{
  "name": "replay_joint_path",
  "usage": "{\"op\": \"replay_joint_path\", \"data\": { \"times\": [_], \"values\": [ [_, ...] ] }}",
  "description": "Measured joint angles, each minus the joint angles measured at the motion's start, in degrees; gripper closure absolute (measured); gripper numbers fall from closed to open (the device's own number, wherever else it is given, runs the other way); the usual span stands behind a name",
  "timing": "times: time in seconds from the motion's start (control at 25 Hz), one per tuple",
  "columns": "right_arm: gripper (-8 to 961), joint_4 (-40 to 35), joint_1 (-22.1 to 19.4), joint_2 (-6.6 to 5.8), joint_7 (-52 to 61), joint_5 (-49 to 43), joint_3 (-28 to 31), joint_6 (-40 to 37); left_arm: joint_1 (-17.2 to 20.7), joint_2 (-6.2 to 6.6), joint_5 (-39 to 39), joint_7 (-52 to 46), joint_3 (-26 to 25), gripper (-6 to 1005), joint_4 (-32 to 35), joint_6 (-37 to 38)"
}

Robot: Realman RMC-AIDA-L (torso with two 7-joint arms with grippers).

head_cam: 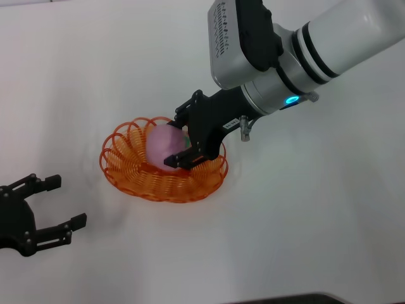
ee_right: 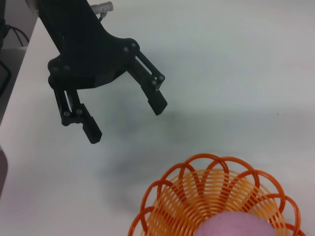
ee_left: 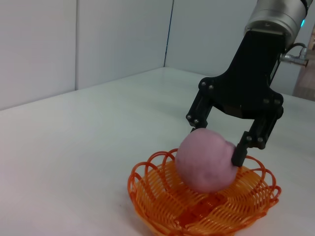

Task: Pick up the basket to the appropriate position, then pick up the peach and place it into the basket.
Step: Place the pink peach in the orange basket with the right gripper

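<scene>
The peach [head_cam: 163, 143] sits in the middle of the head view, inside the orange basket [head_cam: 126, 177], which rests on the white table [head_cam: 304, 221]. The right gripper [head_cam: 179, 140] reaches down from the upper right and is opening its black fingers [head_cam: 185, 158] around the peach; whether the fruit touches the basket floor cannot be told. The left gripper [head_cam: 66, 204] waits at the lower left edge, fingers spread and holding nothing, well apart from the basket.
</scene>
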Motion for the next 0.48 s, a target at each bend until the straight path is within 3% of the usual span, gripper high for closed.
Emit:
{"op": "replay_joint_path", "data": {
  "times": [0.28, 0.4, 0.48],
  "values": [
    [286, 0.03, 0.04, 0.0, 0.1, 0.01, 0.0, 0.12, 0.0, 0.0, -0.15, 0.0, -0.04, 115, 0.14, 0.14],
    [91, 0.03, 0.13, 0.0, 0.13, 0.01, 0.0, 0.14, 0.0, 0.0, -0.17, 0.0, -0.08, 114, 0.19, 0.16],
    [57, 0.03, 0.18, 0.0, 0.1, 0.01, 0.0, 0.18, 0.0, 0.0, -0.17, 0.0, -0.09, 114, 0.19, 0.16]
  ]
}}
